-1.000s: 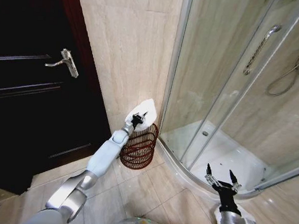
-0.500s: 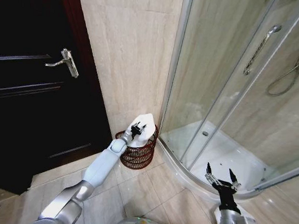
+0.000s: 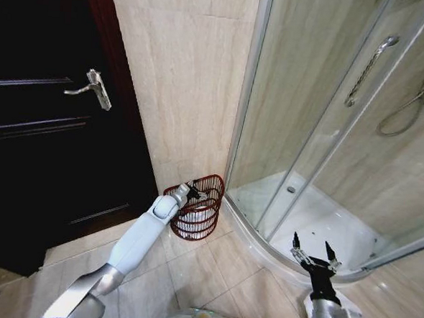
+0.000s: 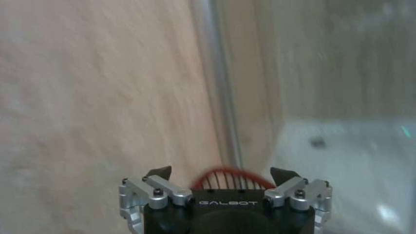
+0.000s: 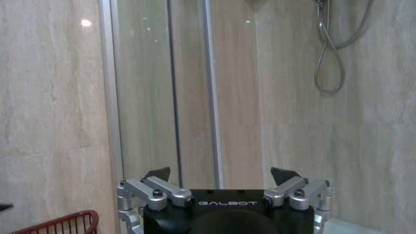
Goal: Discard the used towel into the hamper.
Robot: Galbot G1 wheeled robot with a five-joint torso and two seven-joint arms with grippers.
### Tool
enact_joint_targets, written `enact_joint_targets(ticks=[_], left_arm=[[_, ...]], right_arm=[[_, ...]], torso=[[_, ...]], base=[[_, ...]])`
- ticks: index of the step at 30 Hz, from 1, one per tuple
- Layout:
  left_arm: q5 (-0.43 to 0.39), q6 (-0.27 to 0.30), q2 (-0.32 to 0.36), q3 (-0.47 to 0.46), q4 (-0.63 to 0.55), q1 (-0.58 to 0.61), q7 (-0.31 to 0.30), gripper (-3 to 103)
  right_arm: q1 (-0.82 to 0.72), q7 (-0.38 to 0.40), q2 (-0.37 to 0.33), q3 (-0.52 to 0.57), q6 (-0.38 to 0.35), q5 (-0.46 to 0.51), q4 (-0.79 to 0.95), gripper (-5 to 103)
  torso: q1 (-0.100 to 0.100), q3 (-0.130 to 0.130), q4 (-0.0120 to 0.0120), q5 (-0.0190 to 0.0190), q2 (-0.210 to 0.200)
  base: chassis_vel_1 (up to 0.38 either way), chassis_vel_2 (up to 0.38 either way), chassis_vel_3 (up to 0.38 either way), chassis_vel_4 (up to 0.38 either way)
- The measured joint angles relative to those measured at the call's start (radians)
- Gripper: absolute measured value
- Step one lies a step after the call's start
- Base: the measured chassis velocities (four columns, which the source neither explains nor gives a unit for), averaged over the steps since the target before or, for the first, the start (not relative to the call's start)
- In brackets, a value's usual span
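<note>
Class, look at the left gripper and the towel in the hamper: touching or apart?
Apart. The left wrist view shows the left gripper open with nothing between its fingers. In the head view the towel lies inside the hamper, below the gripper.

Our left arm reaches forward and down, stretched nearly straight, with our left hand [image 3: 193,192] at its far end; its fingers [image 4: 158,172] are spread apart with nothing between them. Our right arm is tucked low by our right side, our right hand [image 3: 312,252] pointing forward, fingers [image 5: 157,174] apart and empty.
</note>
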Motion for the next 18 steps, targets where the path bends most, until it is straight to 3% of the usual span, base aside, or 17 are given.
enact_joint_targets(ticks=[1, 5, 8, 12, 14, 18], left_arm=[[-0.018, -0.031, 0.001, -0.019, -0.038, 0.038, -0.038, 100], [-0.044, -0.045, 0.000, -0.068, -0.139, 0.132, -0.090, 100], [-0.048, -0.070, -0.017, -0.168, -0.277, 0.272, -0.142, 100], [-0.038, -0.086, -0.036, -0.237, -0.350, 0.364, -0.158, 100], [-0.021, -0.115, -0.057, -0.323, -0.428, 0.472, -0.165, 100], [-0.012, -0.163, -0.072, -0.418, -0.489, 0.578, -0.167, 100]], right_arm=[[-0.001, 0.000, 0.000, 0.000, 0.000, 0.001, 0.002, 100], [-0.001, -0.001, 0.003, 0.000, 0.000, 0.001, 0.007, 100], [-0.001, -0.003, 0.004, 0.000, -0.008, -0.001, 0.025, 100], [-0.004, -0.003, 0.003, 0.002, -0.021, -0.002, 0.047, 100], [-0.010, -0.004, 0.006, 0.002, -0.036, -0.009, 0.083, 100], [-0.028, -0.006, 0.022, -0.020, -0.060, -0.029, 0.144, 100]], torso=[[0.000, 0.000, -0.0001, 0.0000, 0.000], [0.000, 0.000, 0.0001, -0.0001, 0.000], [0.000, 0.000, 0.0001, 0.0002, 0.000], [0.000, 0.000, 0.0004, -0.0001, 0.000], [0.000, 0.000, 0.0002, -0.0001, 0.000], [0.000, 0.000, 0.0001, -0.0003, 0.000]], base=[[0.000, 0.000, 0.000, 0.000], [0.000, 0.000, 0.000, 0.000], [0.000, 0.000, 0.000, 0.000], [0.000, 0.000, 0.000, 0.000], [0.000, 0.000, 0.000, 0.000], [0.000, 0.000, 0.000, 0.000]])
